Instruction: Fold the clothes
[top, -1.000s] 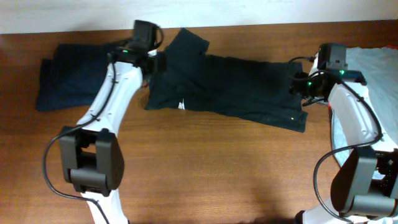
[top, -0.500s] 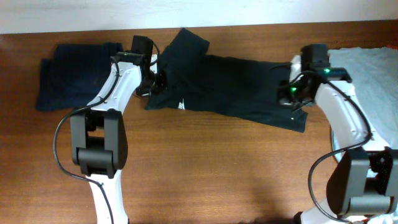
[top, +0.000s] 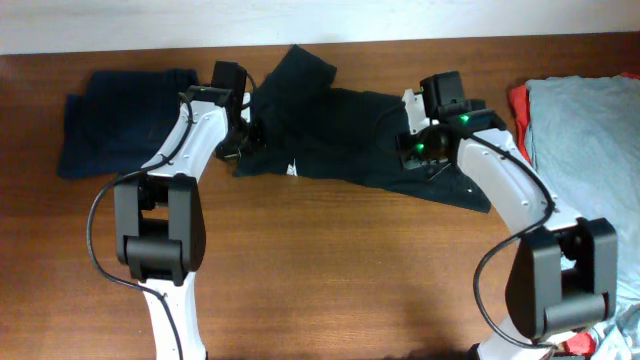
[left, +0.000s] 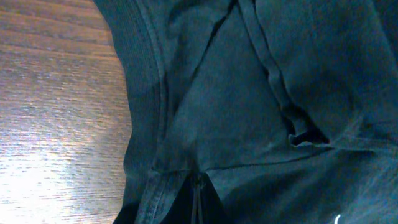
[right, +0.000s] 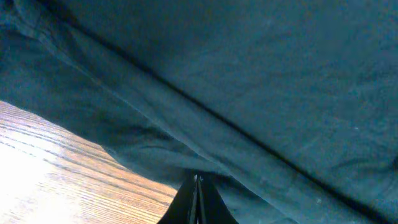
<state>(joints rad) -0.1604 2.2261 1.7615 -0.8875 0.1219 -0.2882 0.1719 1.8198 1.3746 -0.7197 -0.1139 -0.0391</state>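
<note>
The wooden table (top: 350, 270) carries a black T-shirt (top: 340, 130), navy garment (top: 115, 120) and grey-blue garment (top: 590, 140).

- Overhead view: illumination is even and moderately bright. Shadows on the bench (top: 350, 270) are faint and soft-edged.
- The black T-shirt (top: 370, 140) is underexposed in this view. Its folds read as one near-uniform dark mass.
- Two green indicator lamps (top: 420, 148) glow with slight bloom against the dark cloth.
- Left wrist view: a pale sheen lies across the bench wood at left. The cloth seams are in sharp focus and carry a blue-green cast.
- Right wrist view: strong glare washes out the bench grain at lower left. The cloth is dim, softer and low in contrast.
</note>
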